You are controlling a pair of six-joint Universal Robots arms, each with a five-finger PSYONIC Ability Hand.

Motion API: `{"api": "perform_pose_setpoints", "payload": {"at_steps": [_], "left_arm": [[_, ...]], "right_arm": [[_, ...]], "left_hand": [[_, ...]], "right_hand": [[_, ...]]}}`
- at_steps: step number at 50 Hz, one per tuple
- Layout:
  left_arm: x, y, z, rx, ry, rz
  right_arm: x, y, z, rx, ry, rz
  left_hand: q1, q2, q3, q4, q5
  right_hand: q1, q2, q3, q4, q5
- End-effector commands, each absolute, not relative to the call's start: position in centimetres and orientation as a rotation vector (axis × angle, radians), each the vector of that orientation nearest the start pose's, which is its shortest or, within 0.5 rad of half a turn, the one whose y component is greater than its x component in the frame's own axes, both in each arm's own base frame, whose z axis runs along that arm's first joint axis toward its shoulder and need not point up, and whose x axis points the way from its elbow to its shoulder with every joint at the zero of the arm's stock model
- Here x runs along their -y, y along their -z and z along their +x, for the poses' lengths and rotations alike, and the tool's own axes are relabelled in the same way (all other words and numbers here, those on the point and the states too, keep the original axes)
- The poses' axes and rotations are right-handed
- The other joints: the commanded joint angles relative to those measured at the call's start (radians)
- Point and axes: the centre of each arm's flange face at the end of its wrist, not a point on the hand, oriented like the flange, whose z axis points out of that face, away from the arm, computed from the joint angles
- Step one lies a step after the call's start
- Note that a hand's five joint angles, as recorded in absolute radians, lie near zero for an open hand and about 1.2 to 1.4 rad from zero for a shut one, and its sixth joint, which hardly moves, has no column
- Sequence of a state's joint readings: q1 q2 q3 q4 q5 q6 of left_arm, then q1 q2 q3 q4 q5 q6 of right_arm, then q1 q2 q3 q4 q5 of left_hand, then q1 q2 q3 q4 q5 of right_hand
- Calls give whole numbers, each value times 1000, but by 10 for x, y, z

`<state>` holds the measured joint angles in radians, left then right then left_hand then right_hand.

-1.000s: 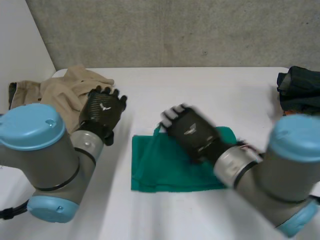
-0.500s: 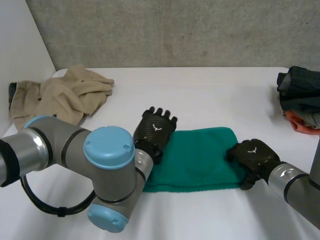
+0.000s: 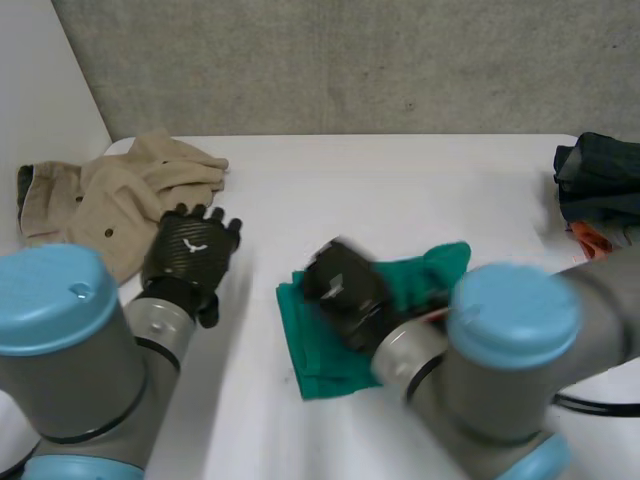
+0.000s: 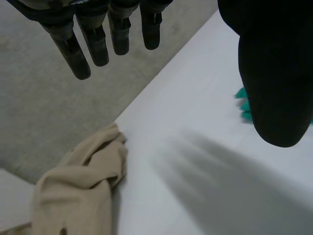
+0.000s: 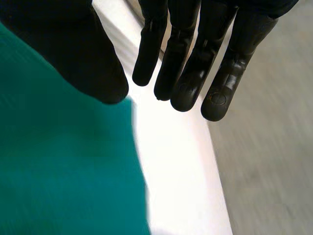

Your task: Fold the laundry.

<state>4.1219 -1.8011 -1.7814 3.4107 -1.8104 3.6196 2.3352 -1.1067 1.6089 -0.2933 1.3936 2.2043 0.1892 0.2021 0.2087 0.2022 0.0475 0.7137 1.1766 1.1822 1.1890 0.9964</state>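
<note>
Since half a second ago, my left hand (image 3: 190,255) has drawn away from the green towel (image 3: 325,355). My right hand (image 3: 345,288) has swung in over it, and the towel is now bunched up.

Head view: the towel lies rumpled in the middle of the white table (image 3: 400,190), with my right hand over its centre; I cannot tell whether they touch. My left hand hovers apart from the towel, just beside the beige clothes (image 3: 110,195) at the table's left. Dark clothes (image 3: 598,172) are piled at the right edge. Left wrist view: the fingers (image 4: 98,41) are straight and released, holding nothing, above bare table. The beige clothes lie past the fingertips, and a sliver of towel shows beside the thumb (image 4: 274,78). Right wrist view: my right hand is released too, fingers straight, with its thumb over the towel's edge and its fingertips over bare table.
</note>
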Motion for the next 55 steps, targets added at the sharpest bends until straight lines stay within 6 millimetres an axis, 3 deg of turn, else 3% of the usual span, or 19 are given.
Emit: {"api": "perform_pose_setpoints", "payload": {"at_steps": [1, 3, 4, 6, 7, 10, 14, 17, 18, 21, 22, 26, 31, 40, 44, 45, 50, 55], "left_arm": [[211, -201, -266, -2099, 1961, 951], [211, -203, -268, -2091, 1975, 948], [214, -207, -269, -2078, 1998, 939], [218, -212, -273, -2063, 2030, 926], [219, -216, -276, -2053, 2054, 919], [220, -223, -292, -2039, 2125, 930], [216, -219, -317, -2041, 2158, 995], [209, -217, -326, -2045, 2166, 1036], [208, -217, -327, -2044, 2169, 1039], [204, -214, -328, -2052, 2162, 1058], [203, -213, -328, -2054, 2159, 1064], [199, -208, -328, -2062, 2148, 1084], [199, -207, -328, -2063, 2146, 1085], [200, -202, -328, -2071, 2132, 1089], [199, -202, -328, -2071, 2131, 1092], [199, -202, -328, -2073, 2129, 1093], [196, -203, -326, -2072, 2130, 1095], [194, -205, -323, -2071, 2129, 1089]], "right_arm": [[123, -129, 368, -1331, 1786, -2028], [123, -137, 368, -1374, 1776, -1906], [128, -145, 366, -1405, 1793, -1838], [146, -172, 359, -1474, 1860, -1674], [169, -195, 346, -1550, 1922, -1508], [210, -219, 314, -1731, 1962, -1195], [242, -219, 280, -1948, 1898, -935], [257, -211, 253, -2107, 1832, -875], [266, -202, 234, -2223, 1785, -867], [272, -187, 207, -2351, 1728, -941], [272, -178, 196, -2371, 1708, -1044], [268, -153, 178, -2343, 1618, -1264], [274, -127, 165, -2331, 1540, -1313], [285, -121, 164, -2301, 1612, -1314], [287, -116, 166, -2293, 1607, -1313], [288, -116, 167, -2286, 1617, -1316], [292, -123, 170, -2267, 1667, -1313], [287, -159, 199, -2125, 1784, -1308]], "left_hand": [[-15, -28, -34, -28, -47], [-15, -28, -34, -28, -47], [-15, -28, -34, -28, -47], [-15, -28, -34, -28, -47], [-15, -28, -34, -28, -47], [-11, -24, -30, -24, -44], [-11, -24, -30, -24, -44], [-14, -27, -33, -27, -47], [-15, -28, -34, -28, -47], [-15, -28, -34, -28, -47], [-15, -28, -34, -28, -47], [-15, -28, -34, -28, -47], [-15, -28, -34, -28, -47], [-15, -28, -34, -28, -47], [-15, -28, -34, -28, -47], [-14, -27, -33, -27, -47], [-15, -28, -34, -28, -47], [-15, -28, -34, -28, -47]], "right_hand": [[169, -294, -299, -306, -288], [-379, -842, -847, -854, -836], [-461, -923, -929, -936, -918], [-539, -1002, -1008, -1014, -996], [-539, -1002, -1008, -1014, -996], [-539, -1002, -1008, -1014, -996], [-539, -1002, -1008, -1014, -996], [-345, -808, -813, -820, -802], [-286, -749, -754, -761, -743], [-274, -736, -742, -749, -731], [-274, -736, -742, -749, -731], [-256, -719, -725, -731, -713], [-206, -669, -675, -681, -663], [-57, -520, -525, -532, -514], [582, 119, 113, 106, 124], [682, 219, 213, 206, 224], [683, 220, 214, 207, 225], [683, 220, 214, 207, 225]]}}
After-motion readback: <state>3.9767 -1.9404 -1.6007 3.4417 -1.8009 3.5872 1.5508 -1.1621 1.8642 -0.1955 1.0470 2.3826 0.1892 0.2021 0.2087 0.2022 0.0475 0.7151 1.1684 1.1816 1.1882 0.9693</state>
